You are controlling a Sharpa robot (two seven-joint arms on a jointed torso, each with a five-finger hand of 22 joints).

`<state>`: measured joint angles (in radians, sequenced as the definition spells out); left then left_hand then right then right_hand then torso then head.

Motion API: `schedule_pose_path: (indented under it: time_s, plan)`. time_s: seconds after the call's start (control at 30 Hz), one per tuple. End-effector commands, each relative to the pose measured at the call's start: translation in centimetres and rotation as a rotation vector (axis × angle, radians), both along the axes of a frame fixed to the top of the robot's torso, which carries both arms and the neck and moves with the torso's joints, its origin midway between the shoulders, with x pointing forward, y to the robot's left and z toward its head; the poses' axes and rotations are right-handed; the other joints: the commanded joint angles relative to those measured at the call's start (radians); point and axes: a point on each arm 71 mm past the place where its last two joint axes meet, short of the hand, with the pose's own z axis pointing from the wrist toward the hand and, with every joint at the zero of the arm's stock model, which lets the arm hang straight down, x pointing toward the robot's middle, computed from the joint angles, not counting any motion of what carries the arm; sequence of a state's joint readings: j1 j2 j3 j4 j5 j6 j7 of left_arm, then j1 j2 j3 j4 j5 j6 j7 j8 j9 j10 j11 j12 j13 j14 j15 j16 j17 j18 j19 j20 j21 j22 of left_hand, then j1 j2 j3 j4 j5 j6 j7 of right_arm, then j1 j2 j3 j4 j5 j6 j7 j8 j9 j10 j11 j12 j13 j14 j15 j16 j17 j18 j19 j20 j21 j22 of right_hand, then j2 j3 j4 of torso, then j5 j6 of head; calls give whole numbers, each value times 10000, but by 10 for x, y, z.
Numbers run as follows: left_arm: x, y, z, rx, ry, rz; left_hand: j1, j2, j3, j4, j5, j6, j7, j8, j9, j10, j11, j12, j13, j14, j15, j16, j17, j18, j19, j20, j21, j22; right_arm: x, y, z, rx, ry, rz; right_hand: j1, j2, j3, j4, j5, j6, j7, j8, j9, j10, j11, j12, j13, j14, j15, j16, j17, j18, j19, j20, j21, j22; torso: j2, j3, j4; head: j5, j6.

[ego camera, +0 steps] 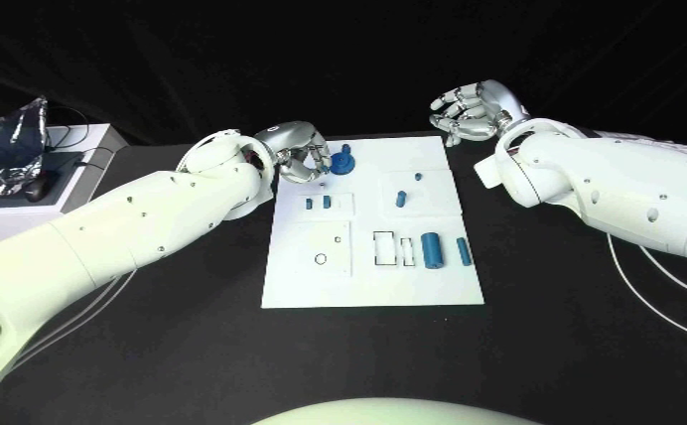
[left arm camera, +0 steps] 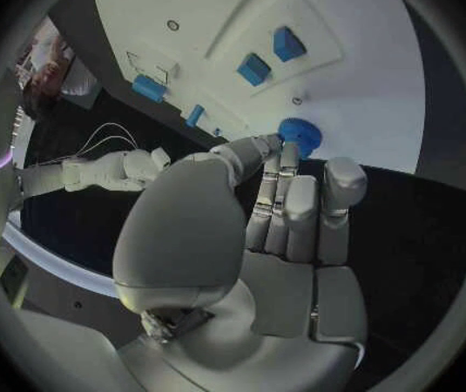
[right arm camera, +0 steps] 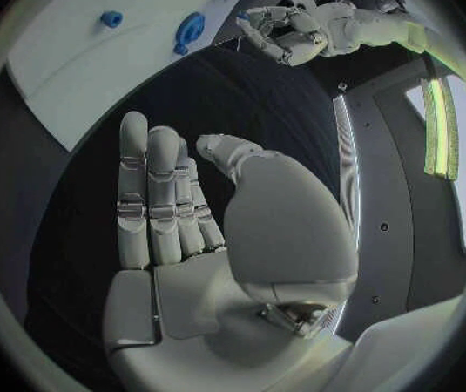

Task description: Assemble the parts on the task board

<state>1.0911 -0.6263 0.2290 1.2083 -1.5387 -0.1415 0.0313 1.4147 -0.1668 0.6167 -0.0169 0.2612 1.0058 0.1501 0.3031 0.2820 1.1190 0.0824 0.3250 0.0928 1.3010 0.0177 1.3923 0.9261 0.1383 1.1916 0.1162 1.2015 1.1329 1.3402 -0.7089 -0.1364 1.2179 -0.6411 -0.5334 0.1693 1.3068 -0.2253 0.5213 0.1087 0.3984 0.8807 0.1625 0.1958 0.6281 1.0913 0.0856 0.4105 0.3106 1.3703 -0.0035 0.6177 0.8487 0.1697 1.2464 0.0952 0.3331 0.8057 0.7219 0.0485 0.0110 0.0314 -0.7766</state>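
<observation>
The task board [ego camera: 375, 286] was a flat, smooth white plate of rectangular shape, lying in the middle of the matte black table [ego camera: 573, 346]. On it lay several small blue parts with a plastic look. At the far left corner stood a round blue disc part [ego camera: 343, 160] with a short peg on top. Two small blue blocks [ego camera: 318, 203] sat side by side in a shallow raised panel below it. Near the middle were two little blue pegs [ego camera: 402, 199]. Toward the right edge a thick blue cylinder [ego camera: 431, 247] and a thinner blue cylinder [ego camera: 464, 251] lay parallel, beside an outlined rectangular slot [ego camera: 385, 247]. A small oval ring outline [ego camera: 320, 259] was marked on the left half of the board.

The left hand [ego camera: 295, 150], of shiny silver metal with jointed segments, was at the far left corner of the board, its fingers [left arm camera: 287, 200] curled and close together. Their tips reached the round disc part, and they held a blue part.

The right hand [ego camera: 476, 110] was above the black table beyond the far right corner of the board, apart from it. Its fingers [right arm camera: 151, 196] were spread loosely and it held nothing.

At the left edge of the table stood a white box [ego camera: 65, 162] with cables.
</observation>
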Motion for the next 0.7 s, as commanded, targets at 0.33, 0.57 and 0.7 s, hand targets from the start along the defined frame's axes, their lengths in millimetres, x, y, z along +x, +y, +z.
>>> schedule_pose_path:
  time_s: [0.33,0.57,0.7]
  plan:
    - [2,12,-11,299,392,107,-108,-77,-39,-51,-28,7,79,-82,8,42,90,-146,7,-89,22,-59,-183,-102,-110,-7,-125,-91,0,2,1,-102,-180,117,-100,0,-37,-51,25,64,18,-63,-8,23,-50,-89,-25,62,8,-46,15,98,49,-1,54,21,10,1,5,49,-28]
    - [3,10,-18,445,256,121,-117,-79,-46,-47,-28,10,79,-89,10,49,90,-163,10,-95,25,-63,-188,-108,-93,-4,-109,-69,0,2,1,-103,-182,129,-98,-4,-36,-58,26,64,19,-72,-9,23,-48,-102,-34,59,9,-51,18,98,45,-1,53,23,14,-8,23,31,-40]
    - [3,8,-21,440,200,115,-124,-86,-53,-47,-31,14,80,-92,12,55,90,-173,12,-90,26,-59,-171,-108,-96,-2,-112,-71,0,3,1,-106,-179,141,-98,-4,-36,-58,26,64,19,-72,-9,23,-48,-102,-34,59,9,-51,18,98,45,-1,53,23,5,0,18,33,-52]
